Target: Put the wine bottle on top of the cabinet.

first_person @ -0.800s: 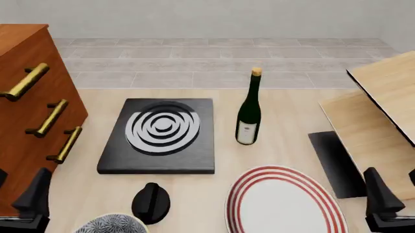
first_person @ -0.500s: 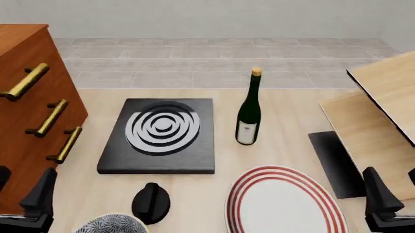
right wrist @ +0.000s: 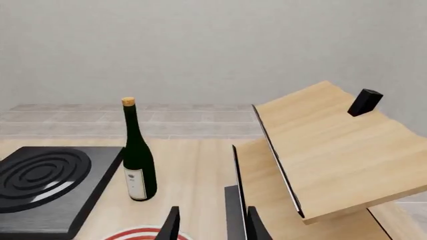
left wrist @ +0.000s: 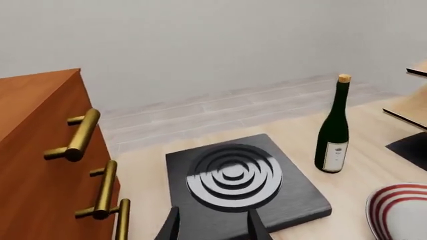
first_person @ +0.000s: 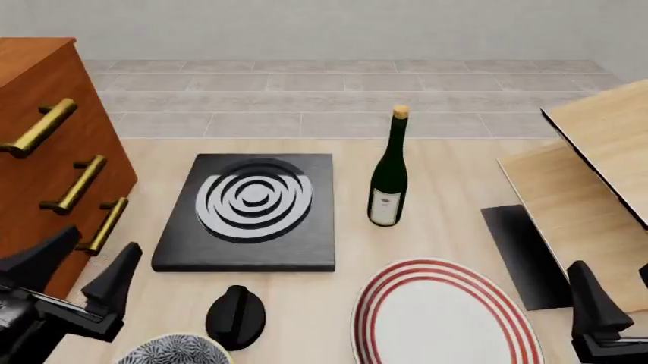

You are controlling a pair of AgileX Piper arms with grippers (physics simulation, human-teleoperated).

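Left gripper [first_person: 83, 274] is spread, empty, well short of the tall dark green glass wine bottle [first_person: 388, 177]. A careless sideways nudge could topple it

Bare tabletop rings the wine bottle [first_person: 388, 178]. A black hotplate [first_person: 250, 212] lies low beside it, a striped plate [first_person: 444, 312] nearer the arms. The cabinet [first_person: 36, 144] and tilted pale panels [first_person: 592, 182] flank the table.

A simulated kitchen-like tabletop: a black hotplate [first_person: 248, 214] with concentric rings, a red-rimmed plate [first_person: 442, 315], a wine bottle [first_person: 388, 176], a wooden cabinet [first_person: 45, 171] at left, tiled floor [first_person: 303, 98] beyond.
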